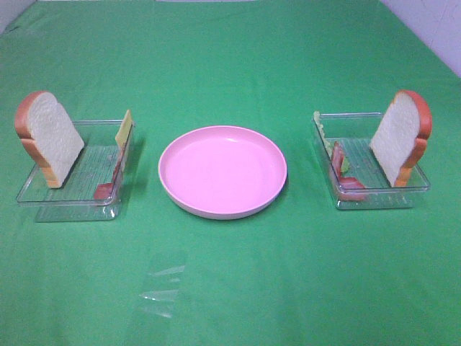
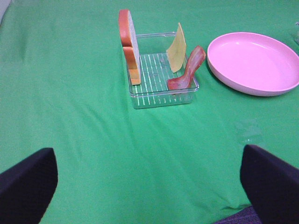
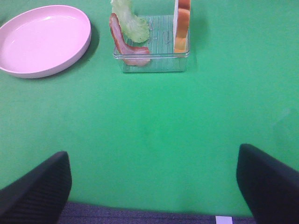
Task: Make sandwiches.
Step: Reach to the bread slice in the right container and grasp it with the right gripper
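The sandwich parts lie apart in two clear trays. The left tray (image 1: 68, 194) holds an upright bread slice (image 1: 47, 137), a yellow cheese slice (image 1: 124, 130) and a bacon strip (image 1: 106, 189). The right tray (image 1: 382, 198) holds a bread slice (image 1: 401, 137), lettuce (image 1: 335, 151) and bacon (image 1: 347, 182). My left gripper (image 2: 149, 186) is open over bare cloth, well short of its tray (image 2: 161, 98). My right gripper (image 3: 152, 189) is open too, short of its tray (image 3: 152, 63). Neither gripper shows in the high view.
A round pink plate (image 1: 222, 171) sits empty between the trays. A scrap of clear plastic (image 1: 162, 288) lies on the green cloth (image 1: 288, 288) in front of the plate. White wall edges show at the far corners.
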You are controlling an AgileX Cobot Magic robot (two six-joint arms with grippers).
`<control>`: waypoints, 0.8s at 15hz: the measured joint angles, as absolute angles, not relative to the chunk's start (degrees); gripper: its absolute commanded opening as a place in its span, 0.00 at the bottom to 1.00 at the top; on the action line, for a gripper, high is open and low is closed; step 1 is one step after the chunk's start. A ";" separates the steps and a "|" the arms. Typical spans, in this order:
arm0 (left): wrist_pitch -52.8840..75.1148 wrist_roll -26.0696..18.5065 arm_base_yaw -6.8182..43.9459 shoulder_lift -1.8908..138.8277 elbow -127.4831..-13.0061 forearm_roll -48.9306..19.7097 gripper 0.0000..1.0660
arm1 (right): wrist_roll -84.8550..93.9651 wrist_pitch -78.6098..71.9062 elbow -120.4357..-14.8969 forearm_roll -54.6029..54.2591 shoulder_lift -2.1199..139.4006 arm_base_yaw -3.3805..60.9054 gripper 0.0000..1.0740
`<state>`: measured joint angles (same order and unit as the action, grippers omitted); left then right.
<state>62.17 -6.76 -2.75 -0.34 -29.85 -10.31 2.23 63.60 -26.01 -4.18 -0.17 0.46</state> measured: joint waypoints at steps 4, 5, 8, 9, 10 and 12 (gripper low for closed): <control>62.17 -6.76 -2.75 -0.34 -29.85 -10.31 0.92 | 2.23 63.60 -26.01 -4.18 -0.17 0.46 0.85; 62.17 -6.76 -2.75 -0.34 -29.85 -10.31 0.92 | 2.23 63.60 -26.01 -4.18 -0.17 0.46 0.86; 62.17 -6.76 -2.75 -0.34 -29.85 -10.31 0.92 | 2.23 63.60 -26.01 -4.41 -0.17 0.46 0.86; 62.17 -6.76 -2.75 -0.34 -29.85 -10.31 0.92 | 2.23 63.60 -26.01 -4.53 -0.17 0.46 0.86; 62.17 -6.76 -2.75 -0.34 -29.85 -10.31 0.92 | 2.23 63.54 -26.01 -4.53 -0.17 0.46 0.86; 62.17 -6.76 -2.75 -0.34 -29.85 -10.31 0.92 | 2.23 63.25 -26.53 -4.30 1.20 0.46 0.86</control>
